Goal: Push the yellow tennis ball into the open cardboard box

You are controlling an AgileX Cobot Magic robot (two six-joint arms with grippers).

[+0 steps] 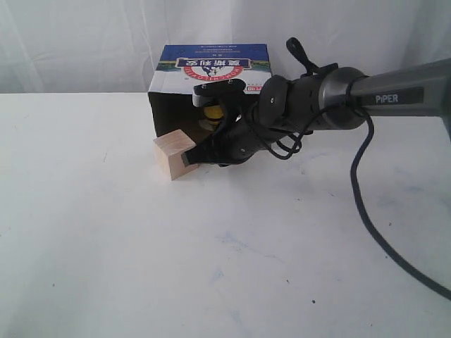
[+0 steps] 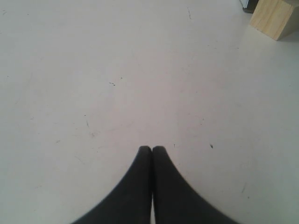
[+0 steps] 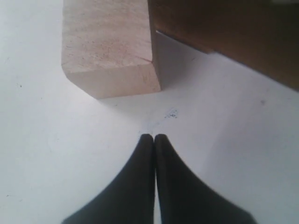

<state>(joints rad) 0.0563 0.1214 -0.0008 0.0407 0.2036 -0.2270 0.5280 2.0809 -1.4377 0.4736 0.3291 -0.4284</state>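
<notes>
The yellow tennis ball [image 1: 212, 111] shows as a small patch against the dark opening of the open cardboard box [image 1: 211, 58], mostly hidden behind my right arm's wrist. My right gripper [image 1: 189, 159] [image 3: 153, 136] is shut and empty, low over the table in front of the box mouth, its tips close to the pale wooden cube [image 1: 174, 155] [image 3: 110, 46]. The box's brown wall [image 3: 233, 32] lies just beyond the cube. My left gripper [image 2: 152, 148] is shut on nothing above bare table and does not appear in the exterior view. Neither wrist view shows the ball.
The wooden cube [image 2: 275, 16] stands at the box's left front corner, partly across the opening. The right arm's black cable [image 1: 370, 225] trails over the white table [image 1: 141, 253] on the right. White curtains hang behind the box.
</notes>
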